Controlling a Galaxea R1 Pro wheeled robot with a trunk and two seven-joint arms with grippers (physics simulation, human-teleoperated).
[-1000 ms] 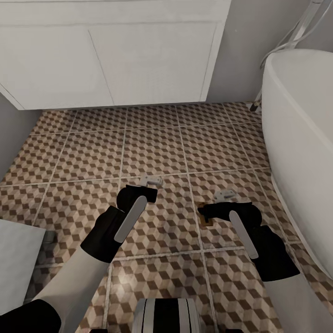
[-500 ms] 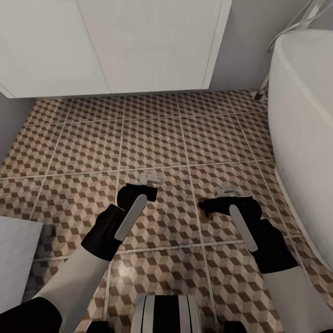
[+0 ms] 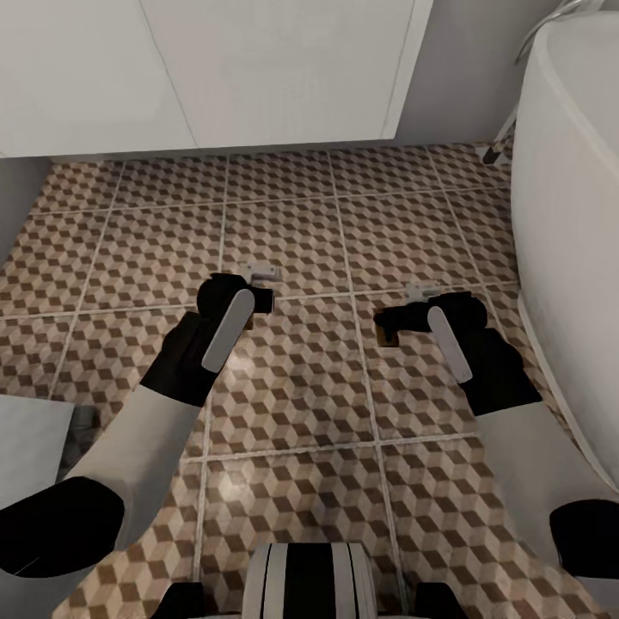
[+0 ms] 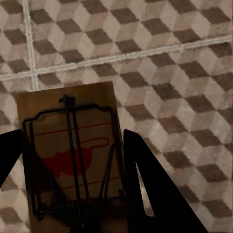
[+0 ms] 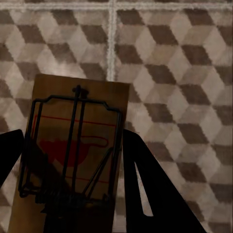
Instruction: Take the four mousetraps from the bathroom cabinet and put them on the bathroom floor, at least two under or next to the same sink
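Observation:
Two mousetraps are in hand over the cube-patterned bathroom floor (image 3: 284, 223). My left gripper (image 3: 251, 291) is shut on one mousetrap (image 4: 73, 150), a tan board with dark wire and a red mark, gripped by its long edges between the black fingers (image 4: 145, 189). My right gripper (image 3: 402, 314) is shut on another mousetrap (image 5: 77, 145) in the same way; a brown corner of this mousetrap (image 3: 389, 337) shows under the hand. Both traps hang low over the tiles; I cannot tell whether they touch. The cabinet is in view; the sink is out of view.
A white wall-hung vanity unit (image 3: 258, 77) stands ahead with a gap beneath it. A large white bathtub (image 3: 576, 258) curves along the right, close to my right arm. A pale slab (image 3: 26, 456) sits at the lower left. My base (image 3: 309, 580) is at the bottom.
The view has shifted forward and down. Both grippers have moved a little forward over the tiles toward the vanity, still holding their traps.

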